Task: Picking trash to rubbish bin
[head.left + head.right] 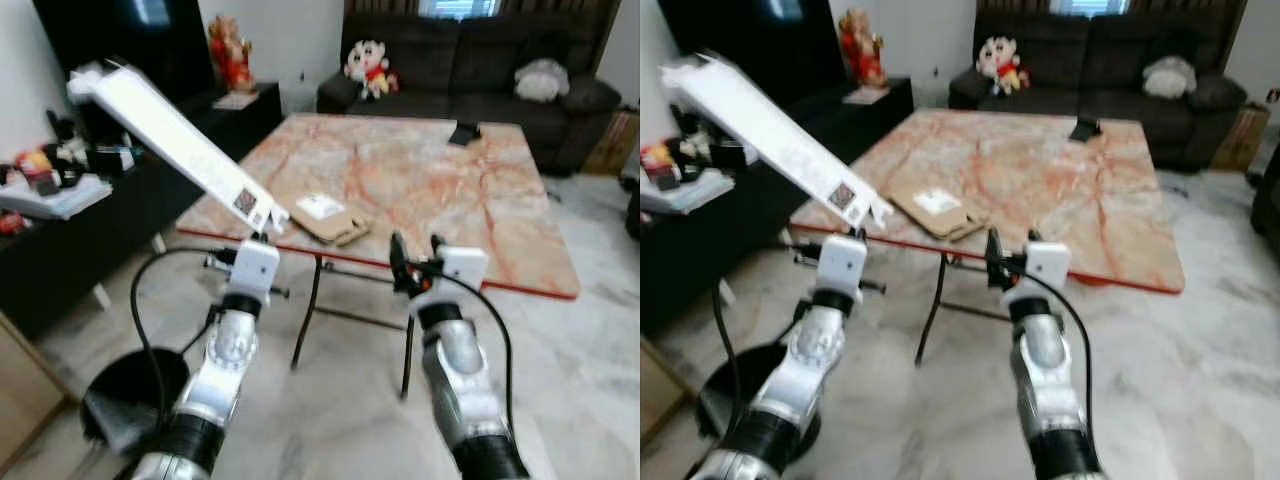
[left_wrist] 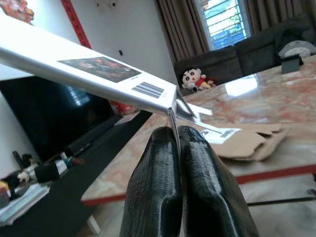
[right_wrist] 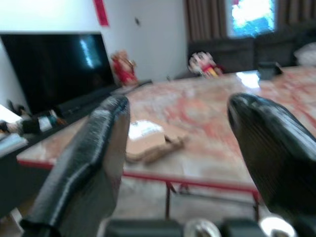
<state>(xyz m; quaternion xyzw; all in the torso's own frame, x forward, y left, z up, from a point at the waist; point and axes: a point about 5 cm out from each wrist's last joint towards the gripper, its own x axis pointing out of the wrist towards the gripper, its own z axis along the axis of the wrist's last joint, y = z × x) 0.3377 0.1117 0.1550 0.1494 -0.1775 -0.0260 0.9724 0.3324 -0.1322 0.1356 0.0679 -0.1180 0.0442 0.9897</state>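
My left gripper (image 1: 258, 236) is shut on the lower end of a long flat white box (image 1: 170, 140), which sticks up and to the left over the floor in front of the table. In the left wrist view the two fingers (image 2: 163, 192) pinch the box (image 2: 89, 66) by its thin flap. My right gripper (image 1: 415, 250) is open and holds nothing; it hovers just before the table's near edge. A flattened brown cardboard piece (image 1: 325, 217) with a white label lies on the marble table (image 1: 450, 190) near that edge. A black round bin (image 1: 125, 400) stands on the floor at lower left.
A dark TV cabinet (image 1: 90, 220) with clutter runs along the left wall under a TV. A dark sofa (image 1: 480, 60) with a doll and a cushion stands behind the table. A small dark object (image 1: 464, 132) lies at the table's far side. Pale marble floor (image 1: 590, 380) spreads right.
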